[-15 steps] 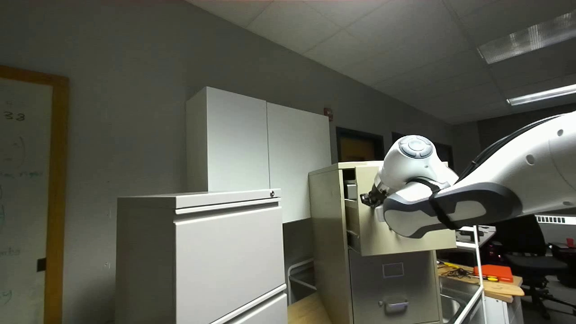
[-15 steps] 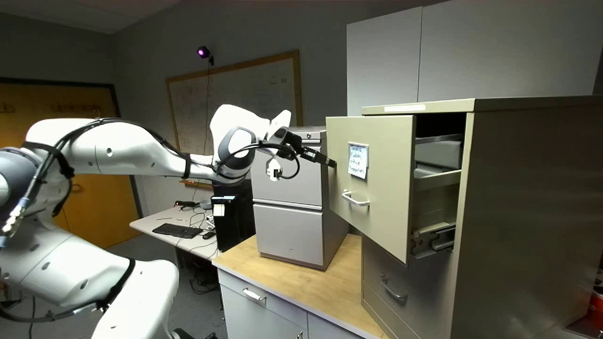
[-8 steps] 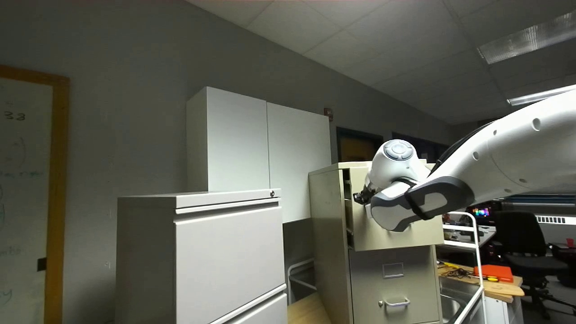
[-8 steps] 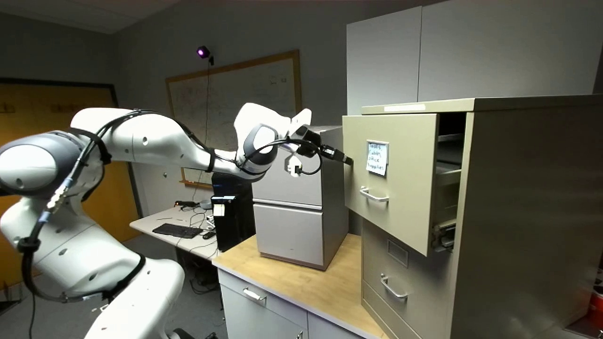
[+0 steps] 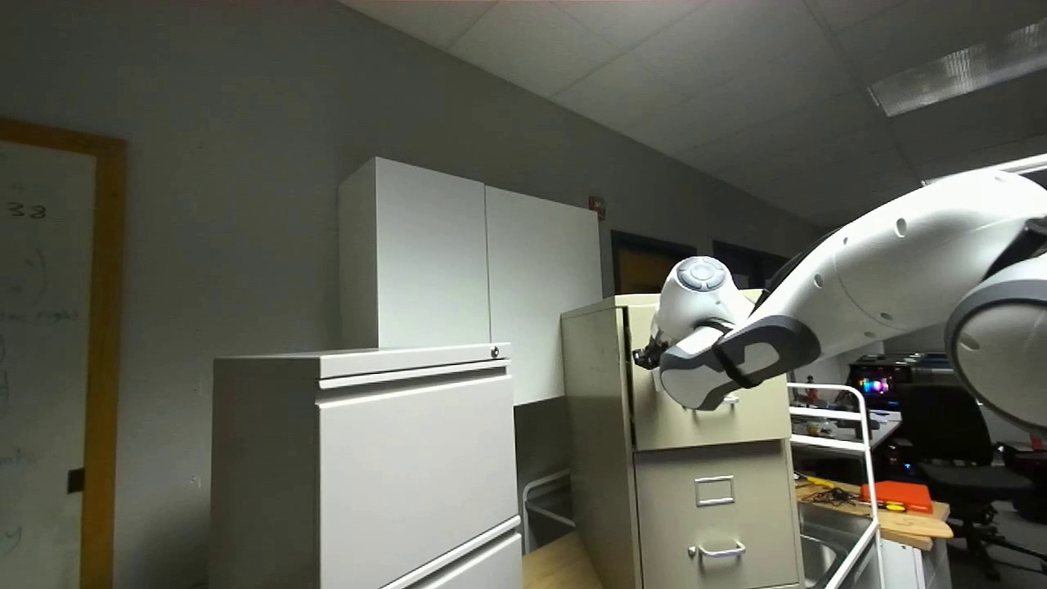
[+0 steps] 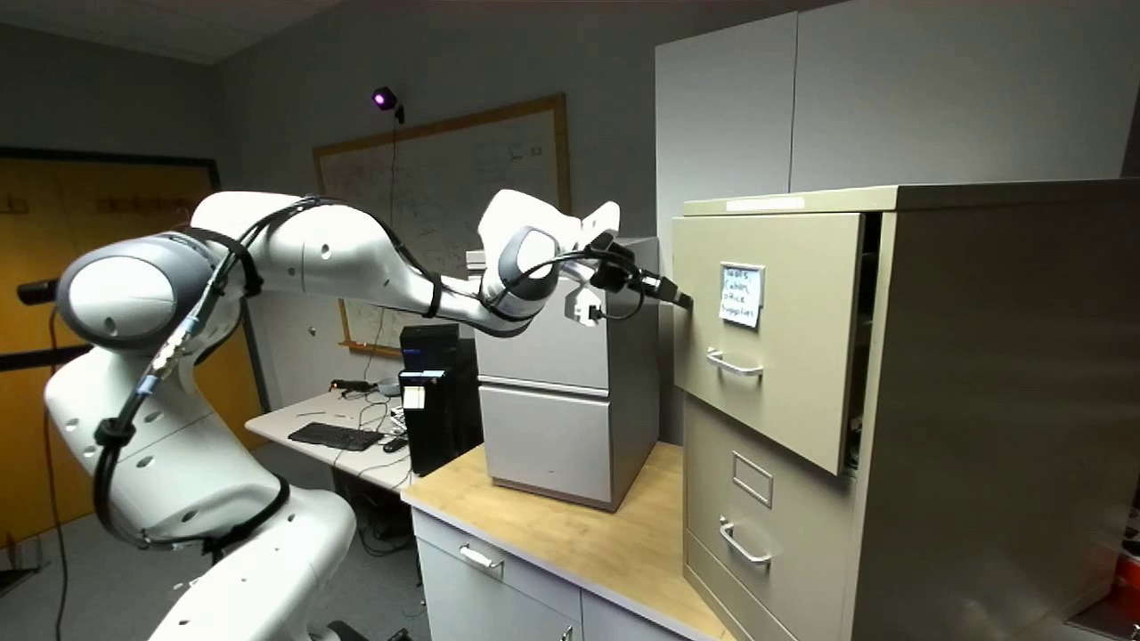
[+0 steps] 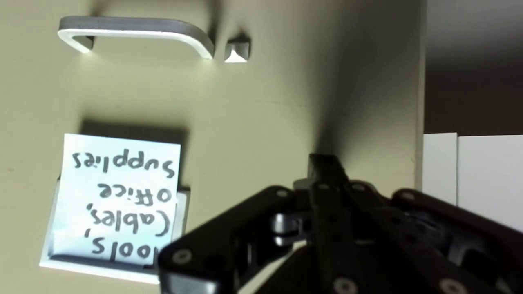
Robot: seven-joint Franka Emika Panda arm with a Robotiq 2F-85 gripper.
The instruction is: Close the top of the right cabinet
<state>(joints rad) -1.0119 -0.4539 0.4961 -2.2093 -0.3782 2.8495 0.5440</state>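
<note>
The beige filing cabinet (image 6: 997, 383) stands in both exterior views, also here (image 5: 595, 409). Its top drawer (image 6: 802, 356) is slightly out, with a narrow dark gap behind its front. The drawer front also shows in an exterior view (image 5: 757, 413) and fills much of the wrist view (image 7: 253, 114), with its handle (image 7: 135, 28) and a paper label (image 7: 118, 196). My gripper (image 7: 325, 161) has its fingers together with nothing between them. Its tips appear to touch the drawer front near a side edge, beside the label; the gripper also shows in both exterior views (image 6: 684, 301) (image 5: 642, 358).
A white-grey low cabinet (image 6: 545, 436) stands on a wooden counter (image 6: 570, 534) beside the filing cabinet. A white two-door cupboard (image 5: 483, 270) hangs on the wall behind. A white metal rack (image 5: 865, 425) stands on the filing cabinet's far side.
My gripper has moved toward the cabinet along with the top drawer. The drawer has slid inward, and the gap behind its front has shrunk from wide to narrow. The fingers stay together.
</note>
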